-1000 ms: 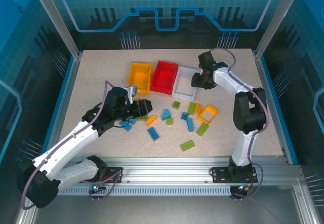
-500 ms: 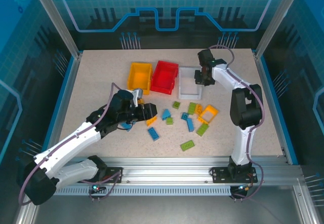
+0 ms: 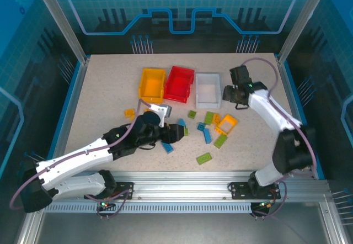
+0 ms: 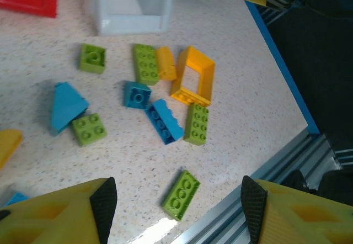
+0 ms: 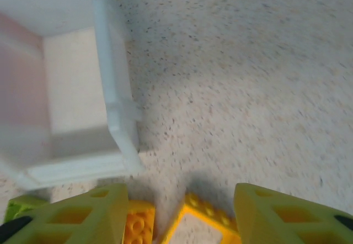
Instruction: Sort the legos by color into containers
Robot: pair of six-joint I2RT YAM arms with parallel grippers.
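Observation:
The yellow-orange bin [image 3: 152,85], red bin [image 3: 180,83] and white bin [image 3: 208,88] stand in a row at the back. Blue, green and orange legos lie scattered in front of them. My left gripper [image 3: 175,133] [image 4: 177,211] hangs open above the table, and a green brick [image 4: 181,194] lies flat below the gap between its fingers. My right gripper [image 3: 230,95] [image 5: 179,222] is open and holds nothing, just right of the white bin [image 5: 77,100]. It hovers over an orange brick [image 5: 138,222] and a yellow frame piece [image 5: 204,222].
A yellow frame piece [image 4: 193,77], blue bricks [image 4: 165,121] and green bricks [image 4: 197,123] cluster near the white bin [image 4: 132,6]. One small orange brick [image 3: 129,112] lies at the left. The table's metal front rail [image 3: 182,178] runs close in front of the green brick [image 3: 203,158].
My left arm has swung right and toward the front, over the brick pile. My right gripper has left the white bin and moved right and nearer.

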